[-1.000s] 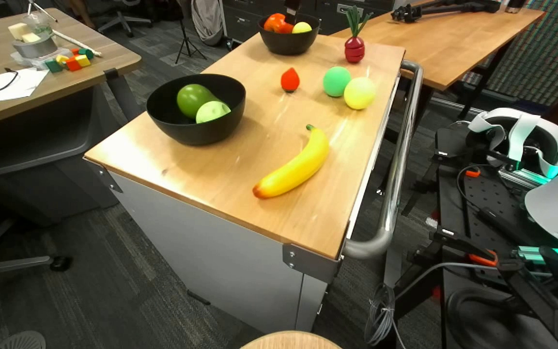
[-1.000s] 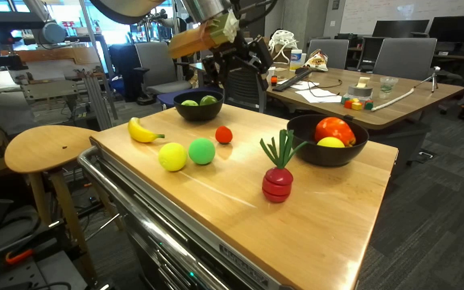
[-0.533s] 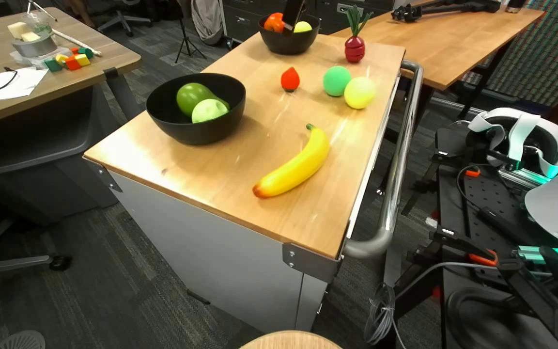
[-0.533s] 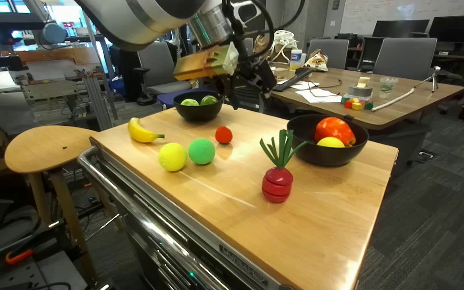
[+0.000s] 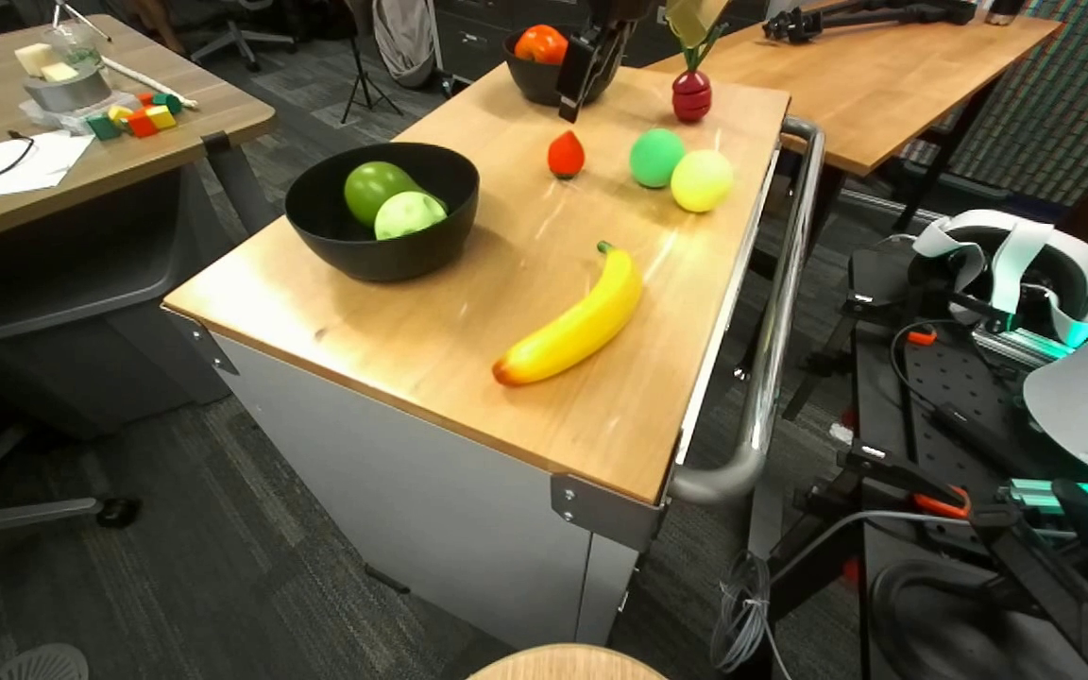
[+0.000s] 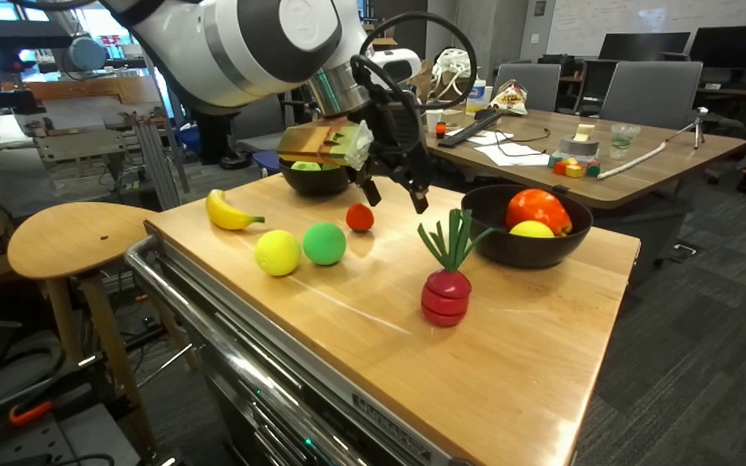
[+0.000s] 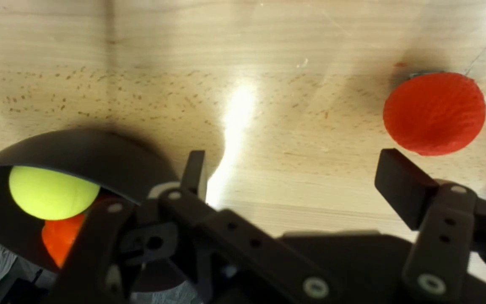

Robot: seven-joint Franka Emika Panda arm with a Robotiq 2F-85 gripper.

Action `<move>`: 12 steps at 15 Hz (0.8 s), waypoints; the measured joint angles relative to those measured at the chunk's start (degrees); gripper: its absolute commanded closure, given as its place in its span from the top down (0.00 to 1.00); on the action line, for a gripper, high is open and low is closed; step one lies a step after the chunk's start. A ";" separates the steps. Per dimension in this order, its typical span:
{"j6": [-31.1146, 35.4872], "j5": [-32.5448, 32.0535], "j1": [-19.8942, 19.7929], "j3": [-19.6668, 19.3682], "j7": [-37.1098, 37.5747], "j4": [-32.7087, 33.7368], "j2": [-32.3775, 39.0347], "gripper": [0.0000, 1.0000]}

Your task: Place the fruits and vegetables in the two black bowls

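In the wrist view my gripper (image 7: 293,175) stands wide open over the wooden top, nothing between its fingers. A red strawberry (image 7: 435,114) lies just beyond the right fingertip. Left of the jaws is a black bowl (image 6: 522,254) holding an orange-red bell pepper (image 6: 537,208) and a yellow ball (image 7: 53,192). The other black bowl (image 5: 383,260) contains a dark green fruit (image 5: 376,189) and a light green one (image 5: 409,215). On the tabletop lie a banana (image 5: 570,326), a green ball (image 6: 324,243), a yellow-green ball (image 6: 278,252) and an upright radish (image 6: 445,296).
The wooden tabletop (image 5: 431,349) has a steel rail (image 5: 780,312) along one side. A round stool (image 6: 78,236) stands past its end. A desk (image 6: 671,152) with blocks, papers and a keyboard is behind.
My gripper has come down towards the tabletop, from above the bowls to close by the red strawberry. The light green fruit in its bowl has shifted slightly. Its jaws stay open.
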 measured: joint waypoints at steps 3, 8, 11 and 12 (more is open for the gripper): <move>-0.06 6.26 -0.98 1.84 -3.18 -0.39 0.25 1.00; -0.12 23.27 -2.58 7.76 -10.99 -0.69 0.85 1.00; -1.09 23.63 -2.58 8.38 -10.88 -0.20 1.83 1.00; -1.54 23.81 -2.58 8.50 -10.85 0.02 2.31 1.00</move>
